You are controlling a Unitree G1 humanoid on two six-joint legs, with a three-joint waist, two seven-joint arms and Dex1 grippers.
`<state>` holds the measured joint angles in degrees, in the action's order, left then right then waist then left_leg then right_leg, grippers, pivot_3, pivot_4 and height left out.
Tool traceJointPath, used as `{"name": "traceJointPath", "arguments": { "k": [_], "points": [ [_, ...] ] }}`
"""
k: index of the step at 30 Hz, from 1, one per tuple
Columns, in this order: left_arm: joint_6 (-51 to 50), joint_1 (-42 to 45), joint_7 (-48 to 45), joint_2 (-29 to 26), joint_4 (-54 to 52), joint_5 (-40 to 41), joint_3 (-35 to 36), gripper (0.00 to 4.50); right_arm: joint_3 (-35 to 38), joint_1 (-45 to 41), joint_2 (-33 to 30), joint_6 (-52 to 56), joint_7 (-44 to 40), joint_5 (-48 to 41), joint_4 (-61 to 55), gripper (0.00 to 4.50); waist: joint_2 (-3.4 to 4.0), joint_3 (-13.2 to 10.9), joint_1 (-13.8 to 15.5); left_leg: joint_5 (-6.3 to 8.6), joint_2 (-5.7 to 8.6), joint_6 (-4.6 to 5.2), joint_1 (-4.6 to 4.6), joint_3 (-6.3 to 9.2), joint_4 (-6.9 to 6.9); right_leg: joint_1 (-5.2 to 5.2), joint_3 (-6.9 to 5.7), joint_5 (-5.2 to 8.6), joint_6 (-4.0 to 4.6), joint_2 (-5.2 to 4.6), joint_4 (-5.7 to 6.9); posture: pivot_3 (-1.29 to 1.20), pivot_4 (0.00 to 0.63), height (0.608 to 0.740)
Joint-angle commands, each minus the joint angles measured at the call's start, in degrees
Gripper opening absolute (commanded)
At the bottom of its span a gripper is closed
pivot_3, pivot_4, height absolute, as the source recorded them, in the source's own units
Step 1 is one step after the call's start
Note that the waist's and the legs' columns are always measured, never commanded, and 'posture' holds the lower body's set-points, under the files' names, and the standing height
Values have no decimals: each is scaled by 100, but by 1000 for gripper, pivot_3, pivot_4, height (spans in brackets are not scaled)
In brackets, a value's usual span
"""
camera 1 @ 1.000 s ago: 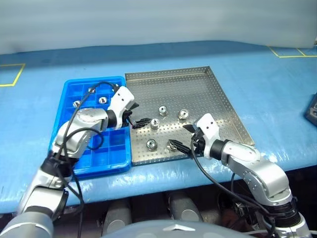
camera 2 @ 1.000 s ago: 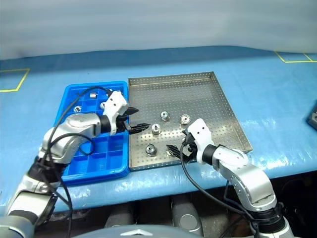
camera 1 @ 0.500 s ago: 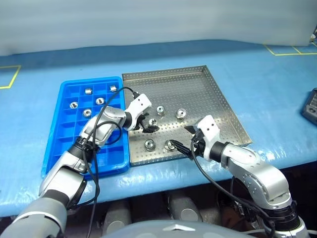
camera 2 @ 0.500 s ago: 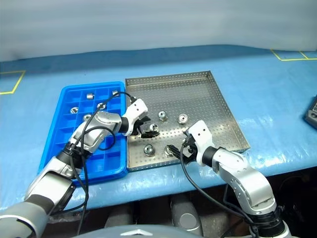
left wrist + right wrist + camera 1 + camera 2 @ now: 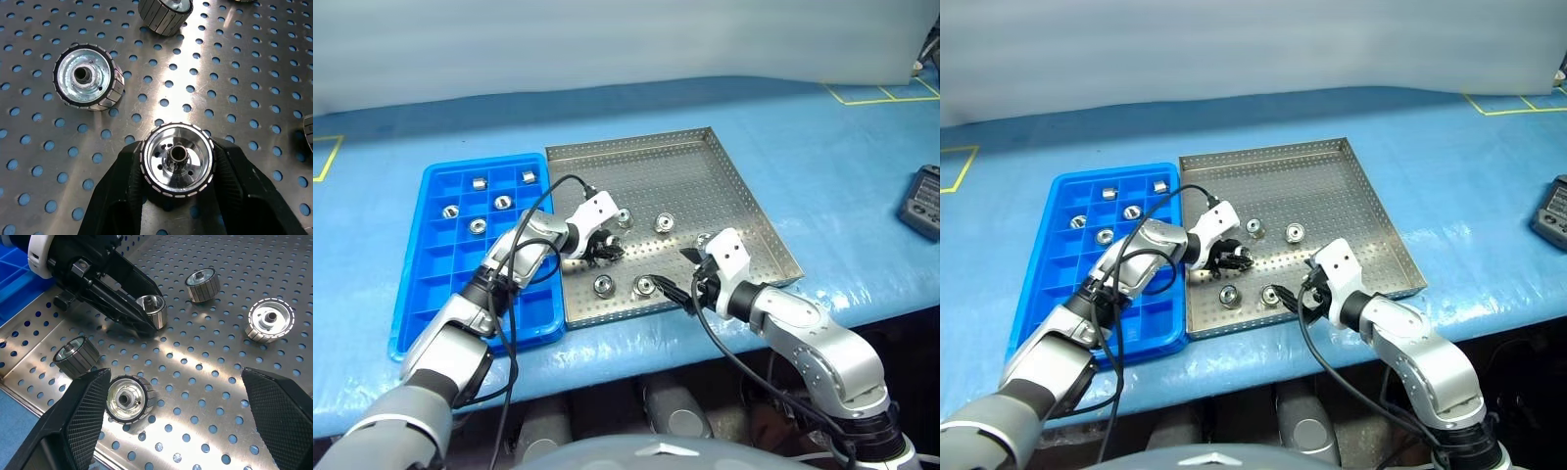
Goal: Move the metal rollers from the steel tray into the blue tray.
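The L gripper has its two black fingers closed tight on one metal roller. One finger is on each side of it. The roller sits on the floor of the steel tray, on the side near the blue tray.

The R gripper is wide open and holds nothing. It hangs over the near edge of the steel tray, just beside another roller.

How to do this bit well, I think: lift the roller straight up first, so it does not drag on the holes or bump the roller next to it. Get it up over the tray rim and the blue wall. Then go across to an empty square box and put it low inside before letting go, so it does not bounce out. Keep the squeeze firm, bc the roller is shiny and round and could slip. The R arm should wait, so the two arms do not hit.

Count:
- Rollers in steel tray: 5, incl. the one being held.
- Rollers in blue tray: 5, at the far end, one per box.
- Trays: 2.
- Grippers: 2.
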<state>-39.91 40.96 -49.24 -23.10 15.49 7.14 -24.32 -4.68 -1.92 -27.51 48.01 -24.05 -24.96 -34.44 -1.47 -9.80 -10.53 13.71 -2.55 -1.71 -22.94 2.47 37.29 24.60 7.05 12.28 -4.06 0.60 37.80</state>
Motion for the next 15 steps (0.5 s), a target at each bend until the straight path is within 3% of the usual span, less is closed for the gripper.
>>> {"name": "traceJointPath", "arguments": {
  "k": [1,6,11,15],
  "points": [
    [-51,-60,-36,-101,-542,182,449,1682,65,-130,59,-138,1,-16,-144,4500,0,0,-2,0,0,0,0,0,0,0,0,0,0,0,0,-175,150,740],
    [-357,-566,631,-43,-1799,716,1703,1682,-53,-290,170,-159,17,12,-114,4500,4,-4,16,0,-3,0,-4,2,-1,3,-1,-1,-2,0,1,-178,150,740],
    [-848,-1518,2061,259,-3501,926,3264,1682,-251,-465,313,-158,36,22,-120,4500,6,-4,1,0,-3,0,-3,3,-2,2,0,-2,-4,-1,-1,-169,150,740],
    [-1014,-2259,3130,535,-4461,729,4065,1682,-496,-655,426,-169,-25,43,-50,4500,5,-4,32,0,-3,0,-1,6,1,-1,-2,-3,-5,0,2,-118,150,740]
  ]
}}
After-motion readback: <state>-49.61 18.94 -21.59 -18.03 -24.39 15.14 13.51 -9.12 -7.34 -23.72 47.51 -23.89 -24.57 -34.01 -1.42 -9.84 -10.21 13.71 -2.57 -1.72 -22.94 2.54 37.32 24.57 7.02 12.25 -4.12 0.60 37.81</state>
